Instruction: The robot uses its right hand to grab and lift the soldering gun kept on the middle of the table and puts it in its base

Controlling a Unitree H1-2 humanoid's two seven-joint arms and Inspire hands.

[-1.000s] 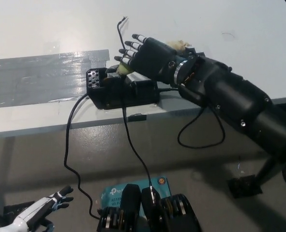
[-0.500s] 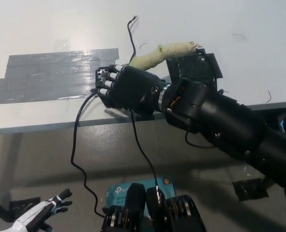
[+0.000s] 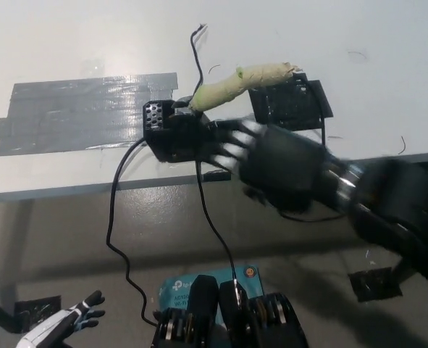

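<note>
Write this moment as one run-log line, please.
black right robot hand: blurred, empty, near table edge | tape-wrapped soldering gun: resting in black base | white left robot hand: idle, lower left

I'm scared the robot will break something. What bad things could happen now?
1. The black cords dangle off the table edge close to the black right hand. The hand could snag one and drag the base off.
2. The soldering gun leans tilted in the base, so a bump could knock it out.
3. The right hand is blurred, so it is moving fast near all of this.
The white left hand rests low, away from the table.
</note>
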